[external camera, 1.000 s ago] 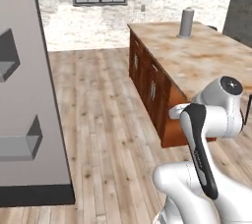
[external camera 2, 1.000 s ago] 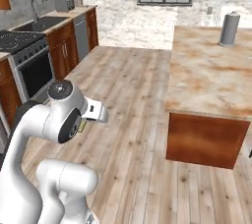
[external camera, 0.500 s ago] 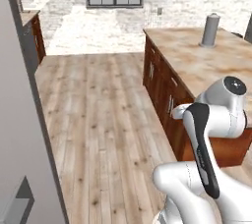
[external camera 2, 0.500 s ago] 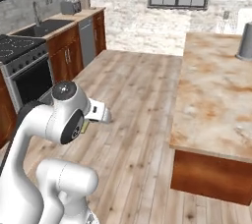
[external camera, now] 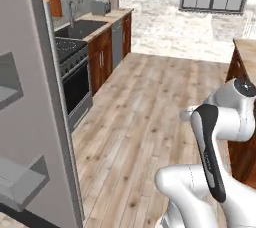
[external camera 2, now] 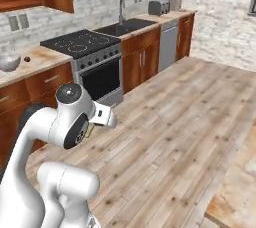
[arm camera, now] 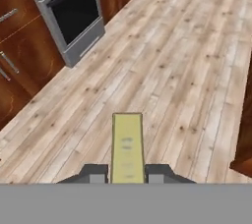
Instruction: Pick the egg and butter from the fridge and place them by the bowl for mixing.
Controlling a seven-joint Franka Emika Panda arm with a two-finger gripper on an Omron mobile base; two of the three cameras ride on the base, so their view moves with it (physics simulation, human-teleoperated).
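The butter (arm camera: pixel 127 145) sticks out forward from between the pincer (arm camera: pixel 127 175) tips, over the floor (arm camera: pixel 177 70). The bowl (external camera 2: pixel 8 61) sits on the bench (external camera 2: pixel 37 61) left of the stove (external camera 2: pixel 82 43); the sink (external camera 2: pixel 126 25) lies beyond.

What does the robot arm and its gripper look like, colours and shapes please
The arm is glossy white with rounded, bulbous segments, a black strip along one link and dark grey round joint caps. The gripper ends in two small dark grey, blocky fingers. No loose cables are visible.

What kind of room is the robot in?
A kitchen. There's a stove with an oven, a sink with a tap, a toaster on the counter, and a fridge door hanging open.
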